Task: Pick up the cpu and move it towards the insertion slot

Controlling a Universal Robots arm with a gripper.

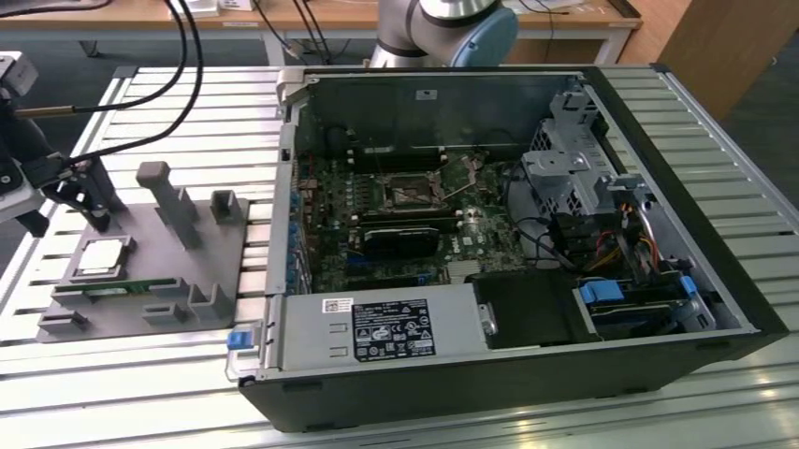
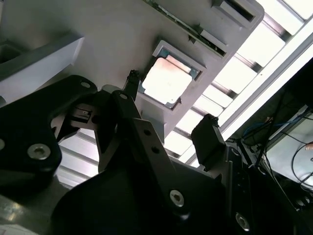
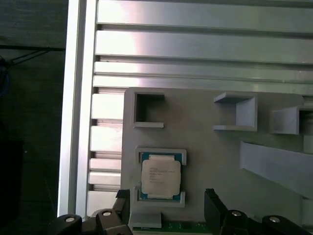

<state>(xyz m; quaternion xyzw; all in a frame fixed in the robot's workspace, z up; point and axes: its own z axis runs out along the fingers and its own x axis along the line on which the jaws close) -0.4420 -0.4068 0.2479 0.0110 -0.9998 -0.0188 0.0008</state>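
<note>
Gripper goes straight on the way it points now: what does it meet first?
Most likely the cpu, seated in the grey fixture. The gripper points down at it, with open fingers lined up either side. How much gap remains is unclear.

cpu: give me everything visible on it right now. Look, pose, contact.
The cpu is a small flat square chip with a pale silvery metal lid bearing faint print and a greenish edge showing round it. It lies flat, lid up, seated in a raised-edged pocket of the grey fixture plate. Nothing but the pocket touches it. The gripper hovers open over it, one finger to each side, both clear of the chip.
</note>
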